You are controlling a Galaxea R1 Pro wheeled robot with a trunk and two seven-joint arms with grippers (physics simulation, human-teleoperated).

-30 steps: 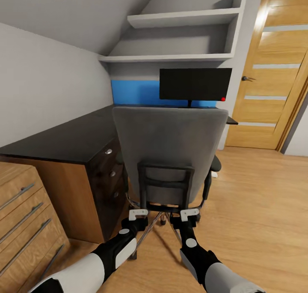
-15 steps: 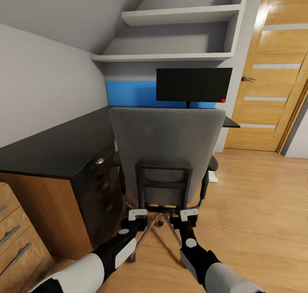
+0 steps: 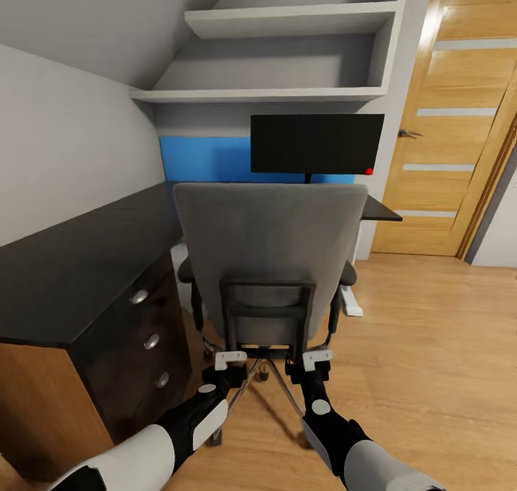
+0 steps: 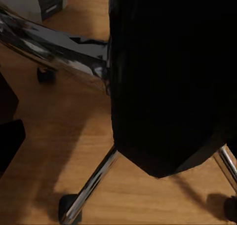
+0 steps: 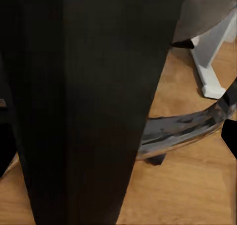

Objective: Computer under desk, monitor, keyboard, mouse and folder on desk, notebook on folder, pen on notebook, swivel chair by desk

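Chair [image 3: 269, 250]: centre of the head view, grey back to the camera, tucked toward the desk; metal star base and castors on the wood floor in both wrist views.
Left gripper [image 3: 231, 362]: lower centre, at the black frame on the chair's lower back; whether the fingers clasp it or merely press, cannot tell.
Right gripper [image 3: 316, 362]: just right of the left, at the same frame; finger spacing likewise cannot be told.
Desk [image 3: 64, 261]: black top running from the left edge to the blue panel; drawer unit at lower left, just beside the chair.
Monitor [image 3: 316, 144]: upper centre, on the desk behind the chair.
Step in hand: judged to be pushing the chair in beside the desk.
Method: push evenly with both arms so the castors roll straight; stop short of the drawers and the white desk leg.
Change since earlier frames: camera has advanced; the wooden dresser has left the lower left, and the drawer unit looms larger.
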